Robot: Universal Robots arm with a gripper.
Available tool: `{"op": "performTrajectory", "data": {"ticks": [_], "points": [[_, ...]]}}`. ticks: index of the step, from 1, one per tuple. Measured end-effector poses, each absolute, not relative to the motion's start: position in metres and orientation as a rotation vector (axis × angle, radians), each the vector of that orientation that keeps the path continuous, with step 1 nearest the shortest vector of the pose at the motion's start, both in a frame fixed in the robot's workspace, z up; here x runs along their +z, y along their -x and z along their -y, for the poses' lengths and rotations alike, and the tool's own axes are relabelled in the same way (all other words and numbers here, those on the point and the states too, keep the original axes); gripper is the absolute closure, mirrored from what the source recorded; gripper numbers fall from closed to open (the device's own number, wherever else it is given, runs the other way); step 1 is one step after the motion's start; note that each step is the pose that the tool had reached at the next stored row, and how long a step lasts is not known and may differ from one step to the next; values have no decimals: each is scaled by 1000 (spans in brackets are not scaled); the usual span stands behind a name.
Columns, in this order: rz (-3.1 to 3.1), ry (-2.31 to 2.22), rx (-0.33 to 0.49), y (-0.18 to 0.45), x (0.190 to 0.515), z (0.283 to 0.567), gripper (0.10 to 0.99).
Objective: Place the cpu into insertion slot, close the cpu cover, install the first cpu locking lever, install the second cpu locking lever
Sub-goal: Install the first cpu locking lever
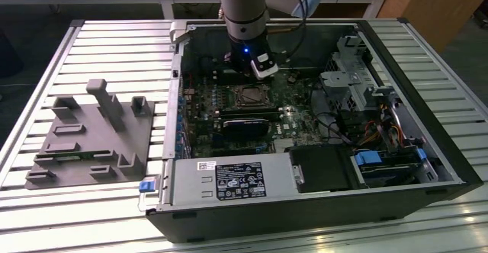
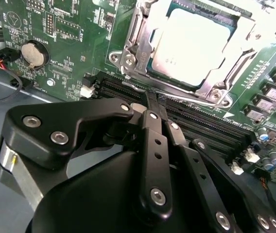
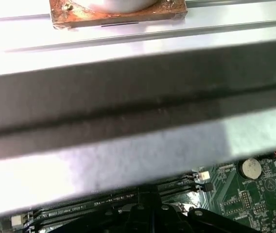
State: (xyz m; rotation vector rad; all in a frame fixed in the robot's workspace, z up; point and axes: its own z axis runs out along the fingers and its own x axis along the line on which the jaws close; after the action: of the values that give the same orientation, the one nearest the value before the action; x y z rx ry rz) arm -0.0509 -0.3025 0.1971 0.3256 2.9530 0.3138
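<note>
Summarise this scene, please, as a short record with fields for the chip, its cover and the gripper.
setting: open black computer case on a slatted metal table
cpu: small flat square silver-grey chip, seated in the insertion slot of the green circuit board
cpu cover: thin silvery square metal frame, lying down over the chip's edges
gripper: black gripper, fingers together, tips at the cover's edge by the long black memory slots
</note>
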Motion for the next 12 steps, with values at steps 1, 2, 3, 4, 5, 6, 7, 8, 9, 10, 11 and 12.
{"op": "performTrajectory", "data": {"ticks": [1, 2, 3, 4, 5, 6, 7, 8, 9, 10, 11, 12], "points": [[-2953, -327, 312, 51, 197, 302, 980], [-2952, -330, 309, 51, 197, 302, 980], [-2951, -335, 306, 51, 196, 302, 980], [-2950, -342, 303, 51, 196, 302, 980], [-2949, -349, 300, 51, 196, 302, 980], [-2948, -356, 297, 51, 196, 302, 980], [-2947, -363, 294, 51, 196, 302, 980], [-2945, -370, 291, 51, 195, 302, 980], [-2944, -378, 288, 51, 195, 302, 980], [-2943, -386, 286, 51, 195, 302, 980], [-2941, -394, 284, 51, 195, 302, 980], [-2940, -401, 282, 50, 194, 302, 980]]}}
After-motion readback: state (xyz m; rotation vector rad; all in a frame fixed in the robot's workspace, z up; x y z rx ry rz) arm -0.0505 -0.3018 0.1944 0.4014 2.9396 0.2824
